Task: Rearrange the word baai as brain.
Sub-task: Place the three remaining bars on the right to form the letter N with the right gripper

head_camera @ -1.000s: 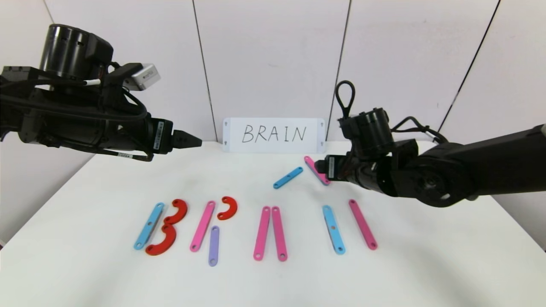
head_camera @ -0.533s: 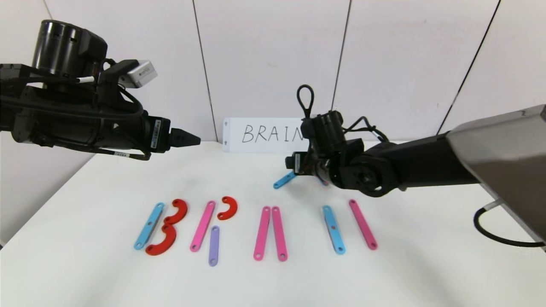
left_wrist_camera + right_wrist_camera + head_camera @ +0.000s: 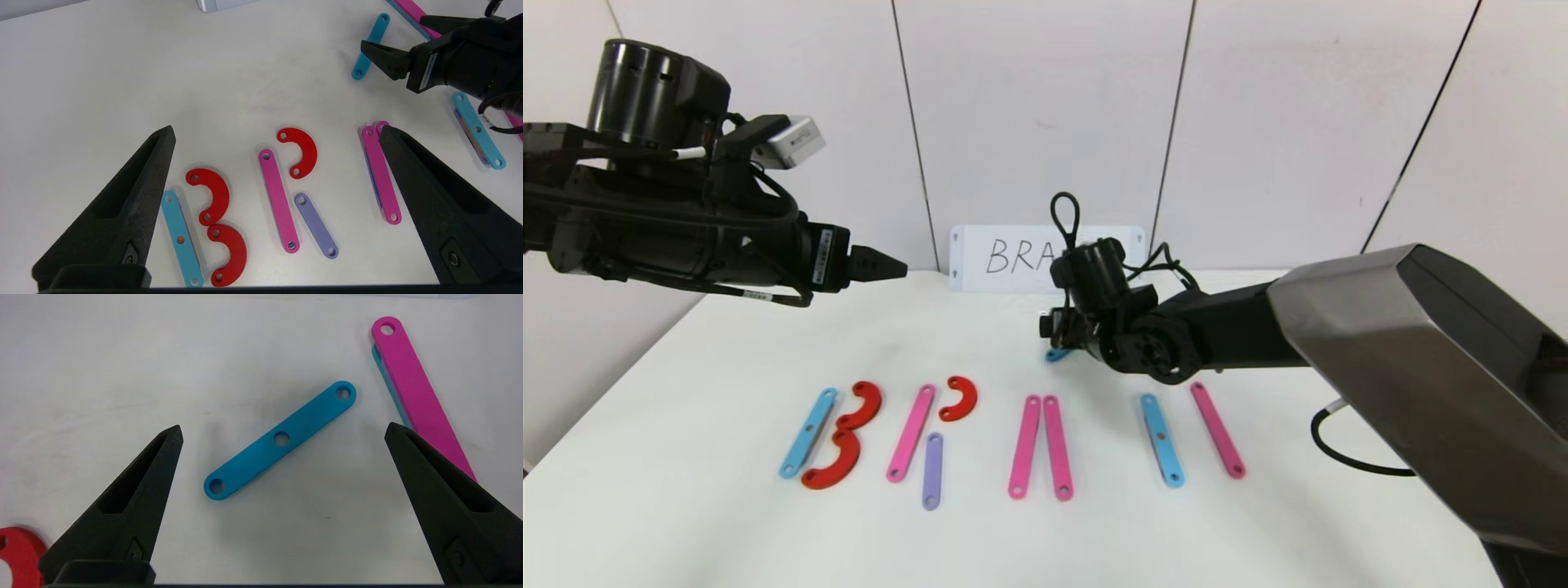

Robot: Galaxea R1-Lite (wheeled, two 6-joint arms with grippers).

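The word lies in a row on the table. A blue strip (image 3: 808, 433) and two red curves (image 3: 859, 406) form B. A pink strip (image 3: 911, 433), a red curve (image 3: 960, 398) and a purple strip (image 3: 932, 470) form R. Two pink strips (image 3: 1024, 446) follow, then a blue strip (image 3: 1161, 439) and a pink one (image 3: 1217, 429). My right gripper (image 3: 1049, 327) hangs open over a loose blue strip (image 3: 282, 438), which lies flat between its fingers (image 3: 284, 428), untouched. My left gripper (image 3: 890, 267) hovers open and empty above B and R (image 3: 277, 128).
A white card (image 3: 1005, 257) with handwritten letters stands at the back, half hidden by my right wrist. A loose pink strip (image 3: 412, 388) lies on another blue one beside the right finger. The table top runs on below the word.
My right arm has swung left along the back of the table, from the loose pink strip to above the loose blue strip, now covering part of the card. The left arm has barely moved.
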